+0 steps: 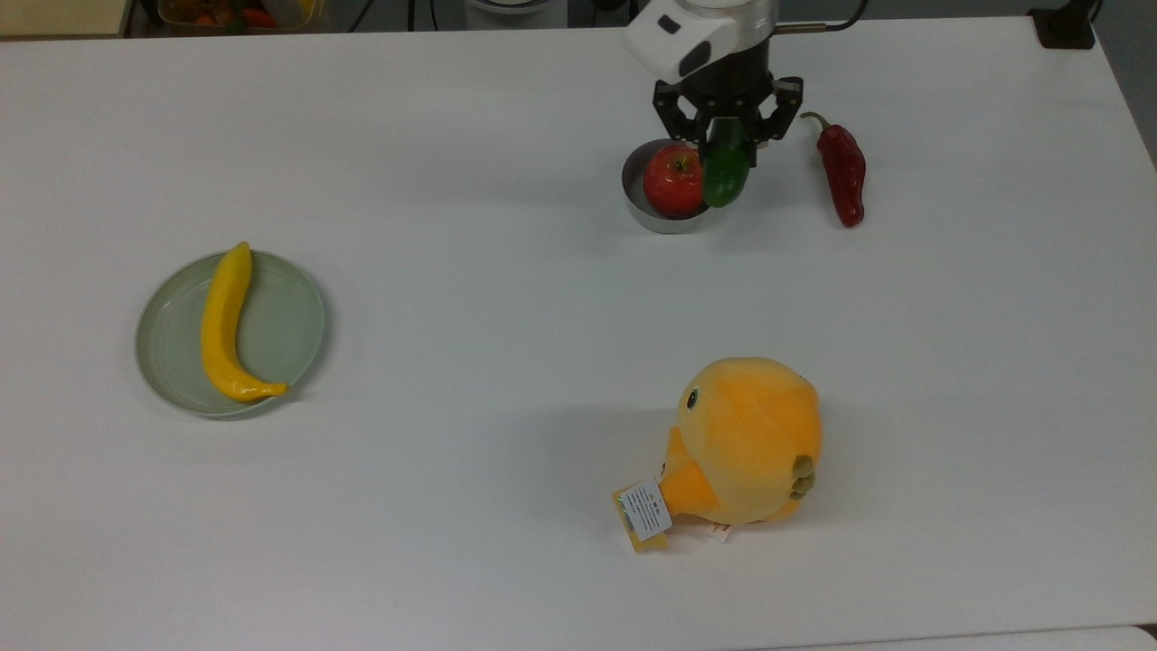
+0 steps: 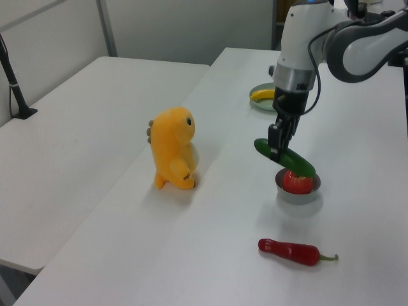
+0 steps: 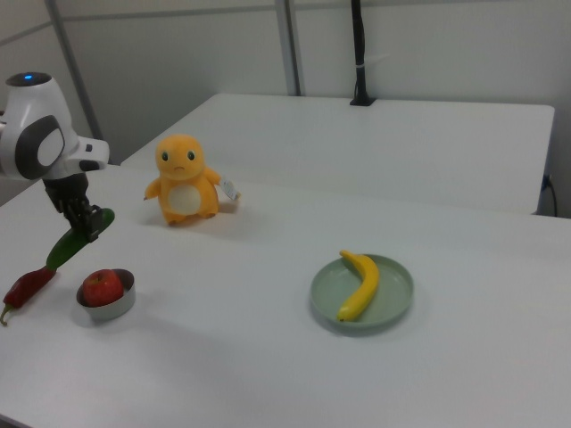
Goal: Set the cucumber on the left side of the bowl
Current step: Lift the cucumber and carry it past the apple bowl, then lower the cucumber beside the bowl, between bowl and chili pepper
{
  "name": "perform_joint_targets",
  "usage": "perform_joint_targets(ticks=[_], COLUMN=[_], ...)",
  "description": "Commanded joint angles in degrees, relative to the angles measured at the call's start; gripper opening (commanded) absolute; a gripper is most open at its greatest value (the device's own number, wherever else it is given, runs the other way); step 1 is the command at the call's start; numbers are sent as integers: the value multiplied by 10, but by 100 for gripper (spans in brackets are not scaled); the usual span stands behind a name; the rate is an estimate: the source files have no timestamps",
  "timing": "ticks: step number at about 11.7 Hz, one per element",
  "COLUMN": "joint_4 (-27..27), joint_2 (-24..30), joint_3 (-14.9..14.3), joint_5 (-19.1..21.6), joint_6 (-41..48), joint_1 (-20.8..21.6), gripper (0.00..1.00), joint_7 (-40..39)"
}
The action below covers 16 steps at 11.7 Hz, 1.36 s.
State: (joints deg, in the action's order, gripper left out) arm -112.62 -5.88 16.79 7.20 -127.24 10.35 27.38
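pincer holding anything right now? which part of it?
Yes: the pincer grips the cucumber near one end, the rest hanging tilted above the bowl.

We see a white table [image 1: 506, 271] carrying a bowl [image 1: 637, 210], chili pepper [image 1: 844, 174], green plate [image 1: 289, 325] and orange plush toy [image 1: 750, 438].

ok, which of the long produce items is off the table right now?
The cucumber, held in the tool above the bowl. The banana lies on its plate, the chili pepper on the table.

Bright, even overhead light on the white table [image 1: 452, 542], soft faint shadows, mild glare, slightly grainy
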Motion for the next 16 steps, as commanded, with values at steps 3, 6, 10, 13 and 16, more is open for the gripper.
perform_joint_targets(ticks=[3,6,10,13,16], joint_4=[17,19,18,19,18], joint_2=[-63,-87,-89,-88,-88], joint_3=[14,14,14,14,14], joint_5=[-9,-24,-30,-31,-31], joint_6=[-14,-27,-28,-27,-27], joint_1=[33,36,36,35,36], gripper=[16,16,72,100,100], joint_7=[21,24,36,36,36])
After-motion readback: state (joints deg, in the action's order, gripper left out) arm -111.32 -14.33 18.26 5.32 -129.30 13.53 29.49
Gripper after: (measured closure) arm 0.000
